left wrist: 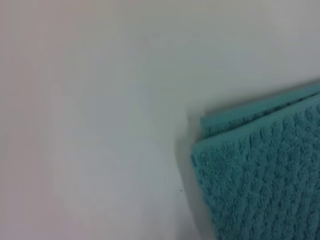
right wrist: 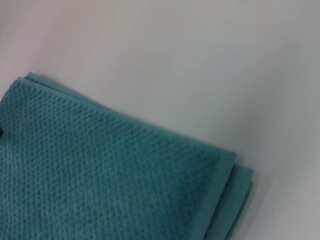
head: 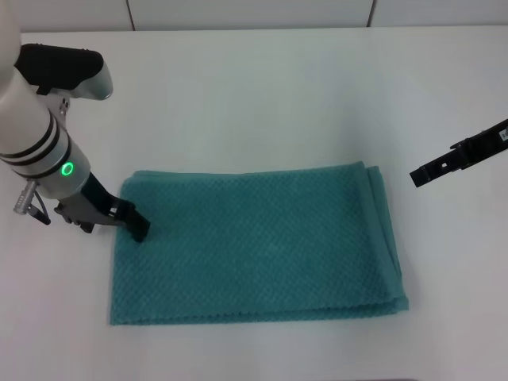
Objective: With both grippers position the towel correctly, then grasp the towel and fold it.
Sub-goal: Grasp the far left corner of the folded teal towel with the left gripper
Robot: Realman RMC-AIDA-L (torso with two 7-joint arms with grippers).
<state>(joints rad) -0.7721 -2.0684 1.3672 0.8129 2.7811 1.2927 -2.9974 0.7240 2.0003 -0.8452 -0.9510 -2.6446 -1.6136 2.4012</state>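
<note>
While the teal towel (head: pixel 258 242) lay flat and layered on the white table (head: pixel 254 95), the left gripper (head: pixel 136 226) pressed at its left edge.
Its black fingers met the cloth near the far-left corner; how wide they stood, I cannot tell. The right gripper (head: pixel 421 175) hovered clear of the towel's right side, off the cloth, its spread equally unclear. No containers were present.

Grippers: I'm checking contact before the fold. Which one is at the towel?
The left gripper, on the green-ringed arm, sits at the towel's left edge; the right gripper hangs clear beyond its right end.
</note>
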